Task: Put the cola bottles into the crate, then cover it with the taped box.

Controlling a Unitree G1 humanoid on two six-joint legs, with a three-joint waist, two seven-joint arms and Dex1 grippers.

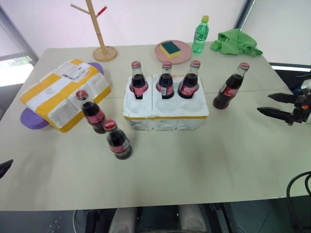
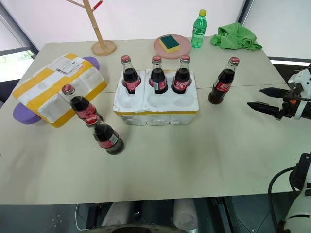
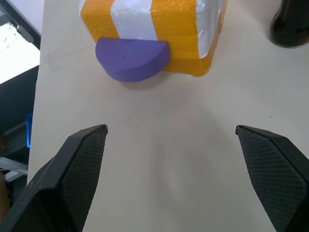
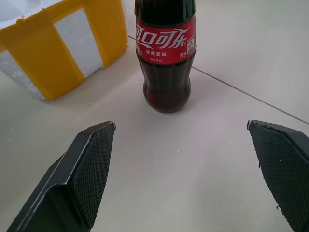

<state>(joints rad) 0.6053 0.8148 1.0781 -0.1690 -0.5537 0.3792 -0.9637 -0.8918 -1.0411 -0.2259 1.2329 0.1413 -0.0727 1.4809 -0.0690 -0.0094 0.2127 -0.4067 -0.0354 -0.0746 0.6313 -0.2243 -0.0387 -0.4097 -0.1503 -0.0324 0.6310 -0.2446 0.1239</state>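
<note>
We saw three cola bottles seated in the crate; right of it, the right gripper held open fingers, as did the left gripper.

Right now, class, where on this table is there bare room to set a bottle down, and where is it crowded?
Free: the wide near strip of the table in front of the crate, and the patch between the lone cola bottle and the open right gripper. Crowded: the two cola bottles between the taped box and crate, and the far edge with plate, green bottle, cloth.
</note>
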